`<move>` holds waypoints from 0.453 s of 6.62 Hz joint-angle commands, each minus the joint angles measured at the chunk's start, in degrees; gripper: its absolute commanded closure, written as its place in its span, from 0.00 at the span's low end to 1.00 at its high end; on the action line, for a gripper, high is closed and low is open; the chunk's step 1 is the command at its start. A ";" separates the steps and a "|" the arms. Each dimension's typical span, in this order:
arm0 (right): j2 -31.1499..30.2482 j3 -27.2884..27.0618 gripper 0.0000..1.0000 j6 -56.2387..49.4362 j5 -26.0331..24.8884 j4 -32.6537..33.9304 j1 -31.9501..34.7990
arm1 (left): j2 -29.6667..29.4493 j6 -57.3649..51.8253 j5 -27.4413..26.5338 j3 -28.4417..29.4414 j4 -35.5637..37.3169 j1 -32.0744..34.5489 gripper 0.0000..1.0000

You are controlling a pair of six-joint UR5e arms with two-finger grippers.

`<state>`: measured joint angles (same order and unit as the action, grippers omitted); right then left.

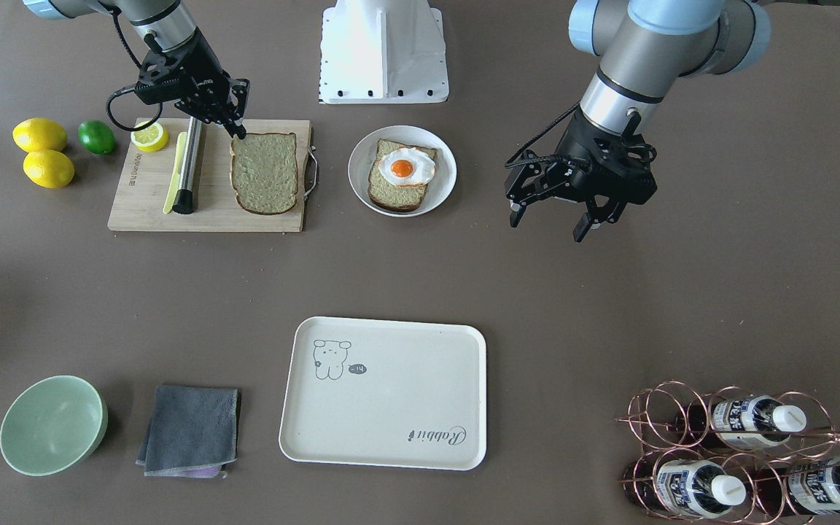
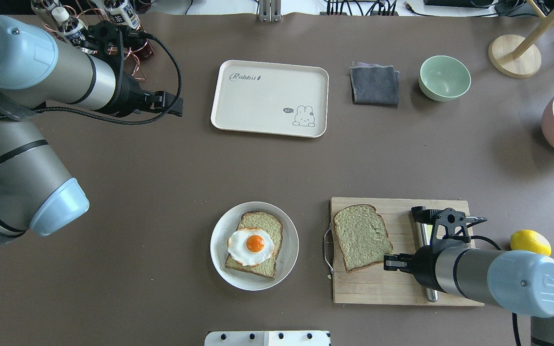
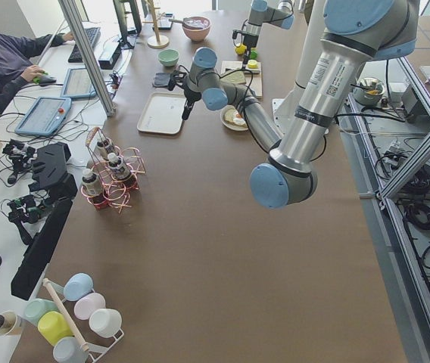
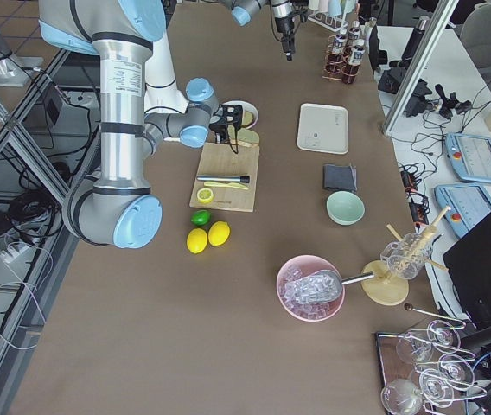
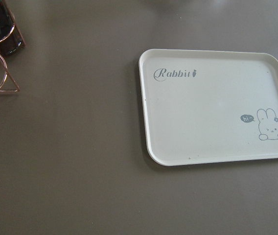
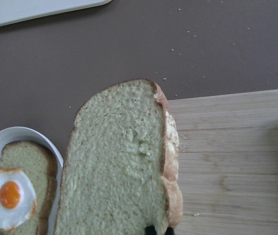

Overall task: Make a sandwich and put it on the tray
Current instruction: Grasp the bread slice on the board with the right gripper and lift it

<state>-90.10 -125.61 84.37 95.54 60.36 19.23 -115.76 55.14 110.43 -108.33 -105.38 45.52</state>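
One bread slice (image 1: 265, 175) is held above the wooden cutting board (image 1: 143, 208). My right gripper (image 1: 239, 133) is shut on this slice's edge, and the slice fills the right wrist view (image 6: 119, 166). The other bread slice (image 1: 394, 197) sits on a round white plate (image 1: 358, 175) with the fried egg (image 1: 405, 168) on top. The cream tray (image 1: 383, 394) lies bare at the table's far side and also shows in the left wrist view (image 5: 212, 112). My left gripper (image 1: 551, 221) hangs open and empty above the table, beside the plate.
On the board lie a steel-handled tool (image 1: 188, 164) and a lemon half (image 1: 150, 136). Two lemons (image 1: 39, 135) and a lime (image 1: 96, 136) sit beyond it. A green bowl (image 1: 52, 423), a grey cloth (image 1: 190, 430) and a copper bottle rack (image 1: 741, 452) flank the tray.
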 commanded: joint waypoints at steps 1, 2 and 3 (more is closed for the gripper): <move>13.54 0.88 1.00 1.92 0.79 11.61 0.55 | 0.18 -0.47 0.13 -0.12 0.00 0.27 0.02; 19.72 4.02 1.00 5.16 -0.52 15.19 -0.93 | 0.18 -0.47 0.13 -0.12 0.00 0.45 0.02; 21.87 6.40 1.00 5.45 -5.58 15.22 -4.43 | 0.18 -0.47 0.13 -0.04 0.00 0.45 0.02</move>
<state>-72.60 -121.91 88.50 94.03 73.52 17.78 -115.59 54.68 110.56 -108.43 -105.38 45.90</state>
